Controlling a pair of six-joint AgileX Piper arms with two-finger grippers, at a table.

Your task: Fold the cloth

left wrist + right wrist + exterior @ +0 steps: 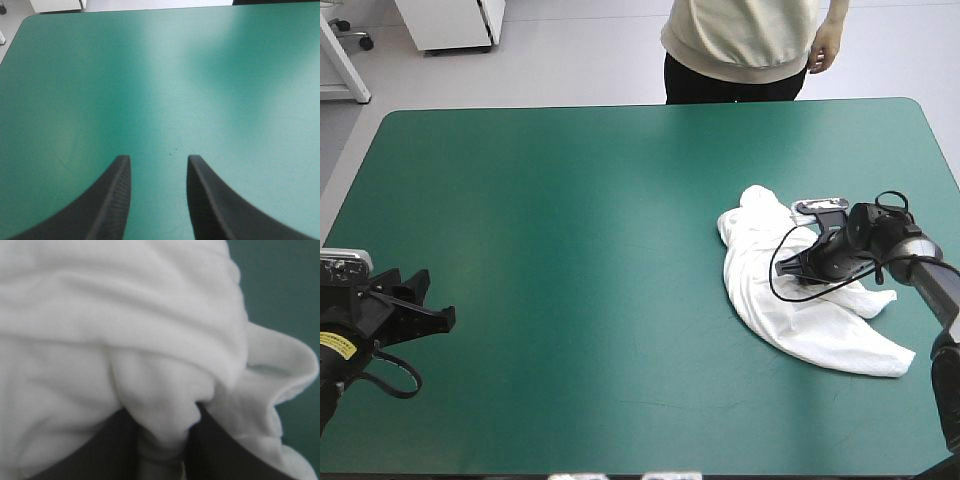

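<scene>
The white T-shirt lies as a crumpled heap on the right side of the teal-green table. My right gripper rests low over the heap's middle, coming in from the right. In the right wrist view the T-shirt fills nearly everything, and a bunched fold of it sits pinched between the black fingers of my right gripper. My left gripper hovers near the table's front left corner, far from the shirt. Seen from its wrist, the left gripper stands open over bare cover, nothing between its fingers.
A person stands just beyond the table's far edge, hands at their sides and off the tabletop. A wide stretch of teal-green cover lies between the left gripper and the shirt.
</scene>
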